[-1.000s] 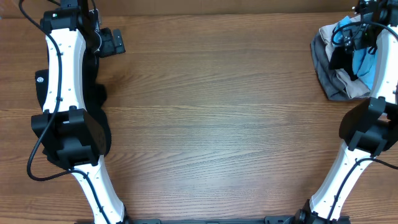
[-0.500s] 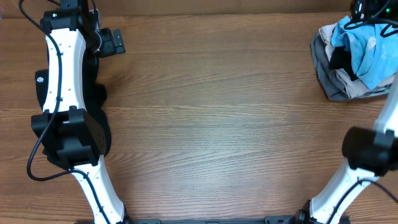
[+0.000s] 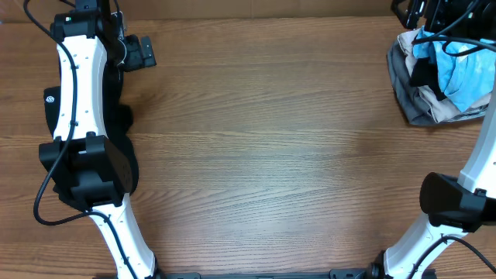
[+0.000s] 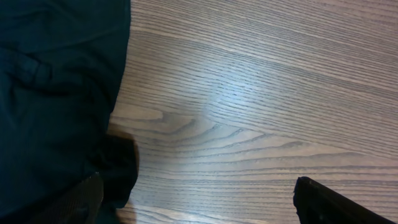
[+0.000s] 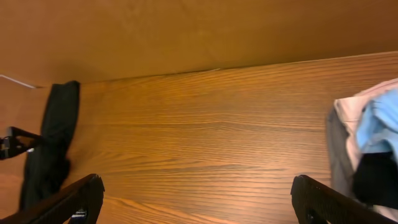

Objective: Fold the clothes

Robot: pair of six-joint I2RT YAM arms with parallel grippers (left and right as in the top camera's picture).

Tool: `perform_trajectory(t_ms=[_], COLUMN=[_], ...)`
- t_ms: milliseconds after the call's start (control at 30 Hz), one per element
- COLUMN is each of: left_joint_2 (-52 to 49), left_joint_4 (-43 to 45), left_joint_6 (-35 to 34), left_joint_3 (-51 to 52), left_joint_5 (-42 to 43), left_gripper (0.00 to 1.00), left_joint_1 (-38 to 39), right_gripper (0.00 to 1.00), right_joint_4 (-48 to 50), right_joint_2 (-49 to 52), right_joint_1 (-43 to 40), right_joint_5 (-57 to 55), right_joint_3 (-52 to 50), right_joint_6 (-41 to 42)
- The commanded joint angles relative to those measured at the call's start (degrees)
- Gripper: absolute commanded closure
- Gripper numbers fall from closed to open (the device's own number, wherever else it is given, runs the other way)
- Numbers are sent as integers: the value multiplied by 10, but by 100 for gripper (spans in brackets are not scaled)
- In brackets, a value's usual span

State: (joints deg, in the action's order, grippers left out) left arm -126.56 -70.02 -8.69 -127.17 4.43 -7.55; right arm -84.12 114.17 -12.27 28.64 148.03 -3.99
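Left claw is released, its two fingers spread wide with mostly bare wooden table between them. It hangs at the far left of the table, just beside the edge of the long black garment. In the left wrist view one fingertip shows against that dark cloth; whether it touches cannot be told. From overhead the black garment lies along the left side, largely under the left arm, and its small white round logo shows on the outer side of the arm.

Right claw is also released, jaws wide apart and grasping nothing. It sits at the far right corner, by the far end of a crumpled pile of clothes. A light blue T-shirt lies on top of that pile, with grey and beige cloth under it. The two lots of clothing are well apart.
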Motion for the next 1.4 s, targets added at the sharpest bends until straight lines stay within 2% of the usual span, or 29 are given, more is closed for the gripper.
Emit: perform_trajectory(t_ms=[0,133,367,533,733,900,1067,1367], left_joint_2=[5,5,5,5,5,5,5,5], left_joint_4=[0,0,0,0,0,0,0,0], left_joint_6=[-7,-7,-7,-7,-7,-7,-7,-7], left_joint_3=[-12,-12,-12,-12,-12,-12,-12,-12], left_joint_5=[0,0,0,0,0,0,0,0], left_gripper=[0,0,0,0,0,0,0,0], left_joint_1=[1,1,1,1,1,1,1,1], right_gripper=[0,0,0,0,0,0,0,0], right_joint_4=[-8,-44,-52,-13,61,109,172,355], right_joint_2=[0,0,0,-21,-72,-125,-196,-402], right_joint_1=[3,3,6,19,86,124,146,156], right_joint_5=[22,23,17,1,-101,-127,-128,-134], right_joint_3=[5,5,5,5,-4,-48,-144,-485], right_joint_6=[12,12,9,8,8,8,8,8])
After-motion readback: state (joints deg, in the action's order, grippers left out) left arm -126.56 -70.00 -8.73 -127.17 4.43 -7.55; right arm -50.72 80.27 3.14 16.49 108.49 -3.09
